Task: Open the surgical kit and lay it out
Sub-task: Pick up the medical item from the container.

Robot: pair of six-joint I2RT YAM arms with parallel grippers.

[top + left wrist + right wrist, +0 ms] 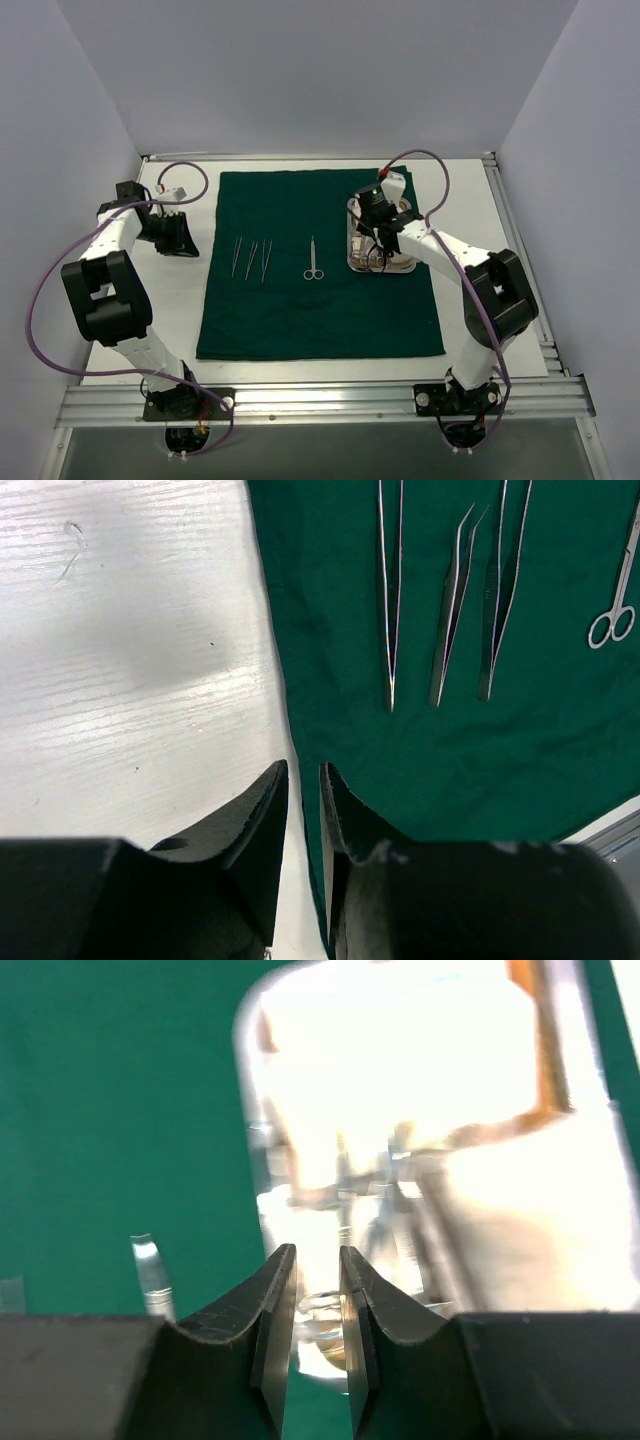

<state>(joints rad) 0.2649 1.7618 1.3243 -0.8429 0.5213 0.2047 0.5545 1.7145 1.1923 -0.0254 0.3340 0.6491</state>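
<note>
The dark green cloth (320,300) lies spread flat. On it lie three slim silver forceps (251,258) in a row and small scissors (313,259); both also show in the left wrist view, the forceps (450,610) and the scissors (615,605). The steel tray (403,266) stands on the cloth's right part and holds pale items. My right gripper (378,212) hangs over the tray (300,1110), its jaws narrowly apart and empty above shiny items; glare hides their shapes. My left gripper (303,775) hovers at the cloth's left edge (285,720), slightly open and empty.
White table (180,330) surrounds the cloth. Grey walls stand on three sides. An aluminium rail (320,400) runs along the near edge. Purple cables (35,300) loop from both arms. A short silver strip (150,1272) shows on the cloth left of the right fingers.
</note>
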